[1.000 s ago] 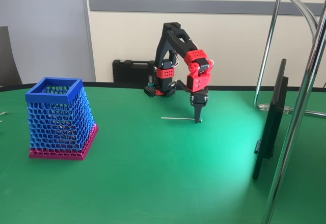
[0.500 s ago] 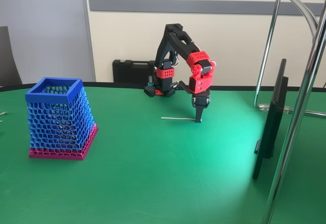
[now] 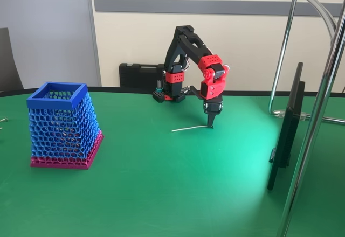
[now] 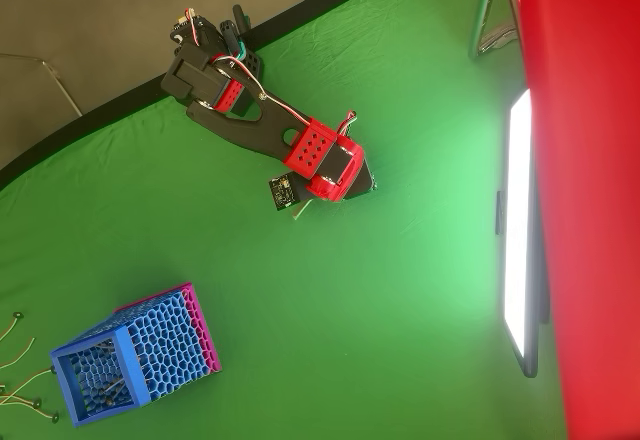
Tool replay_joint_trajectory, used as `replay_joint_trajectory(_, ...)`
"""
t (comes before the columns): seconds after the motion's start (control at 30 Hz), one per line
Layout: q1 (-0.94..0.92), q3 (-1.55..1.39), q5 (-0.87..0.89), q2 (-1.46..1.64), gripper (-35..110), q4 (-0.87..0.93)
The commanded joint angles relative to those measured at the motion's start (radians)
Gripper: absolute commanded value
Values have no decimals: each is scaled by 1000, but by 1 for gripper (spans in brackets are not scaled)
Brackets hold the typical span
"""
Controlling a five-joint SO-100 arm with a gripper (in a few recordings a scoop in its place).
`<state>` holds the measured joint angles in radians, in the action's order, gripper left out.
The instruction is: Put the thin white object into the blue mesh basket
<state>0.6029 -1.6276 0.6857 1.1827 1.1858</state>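
Fixed view: the gripper (image 3: 210, 125) points down at the green table (image 3: 161, 194), apparently pinching the right end of the thin white object (image 3: 188, 129), whose left end tilts down toward the cloth. Well to the left stands the blue mesh basket (image 3: 62, 124), upright.

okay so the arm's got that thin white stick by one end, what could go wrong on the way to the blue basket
1. The gripper pinches the thin white object only at one end; the rest sticks out sideways, tilted, so it may pivot or slip out.
2. The blue mesh basket stands far off to the left in the fixed view, a long carry across the table.
3. Held crosswise, the stick could catch on the rim instead of dropping in.
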Motion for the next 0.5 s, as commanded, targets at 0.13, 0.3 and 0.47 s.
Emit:
replay_joint_trajectory(0.13, 6, 20, -23, -5, 2, 14)
replay_joint_trajectory(0.3, 3, 28, -55, 28, 1, 14)
replay_joint_trajectory(0.47, -23, 46, -97, 107, 1, 15)
